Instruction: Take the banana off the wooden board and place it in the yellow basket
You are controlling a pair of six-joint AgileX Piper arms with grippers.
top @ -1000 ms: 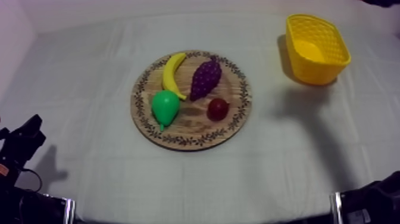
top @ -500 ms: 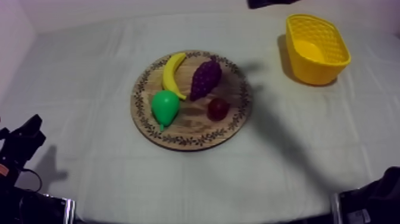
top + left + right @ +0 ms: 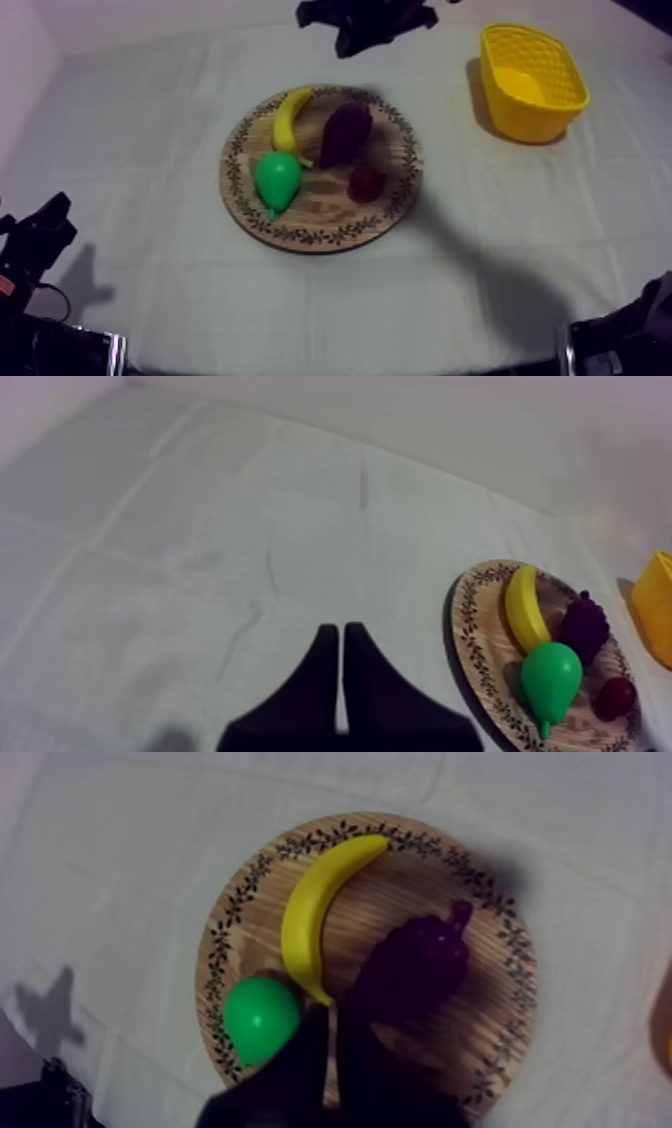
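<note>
The yellow banana (image 3: 290, 125) lies on the far left part of the round wooden board (image 3: 320, 238), beside the purple grapes (image 3: 346, 132). My right gripper (image 3: 345, 46) hangs high above the table's far side, just beyond the board, and its shadow darkens the grapes. In the right wrist view its fingers lie together as a narrow wedge (image 3: 326, 1014) over the banana's (image 3: 315, 902) near tip, holding nothing. The yellow basket (image 3: 530, 80) stands at the far right. My left gripper (image 3: 335, 628) is shut and rests low at the left (image 3: 40, 235).
A green pear (image 3: 277, 178) and a small red fruit (image 3: 366, 182) share the board on its near half. Bare cloth stretches between the board and the basket, and all along the front.
My right arm has swung in from the upper right along the far edge and now hangs beyond the board. Its shadow has slid onto the grapes. The left arm has not moved.
</note>
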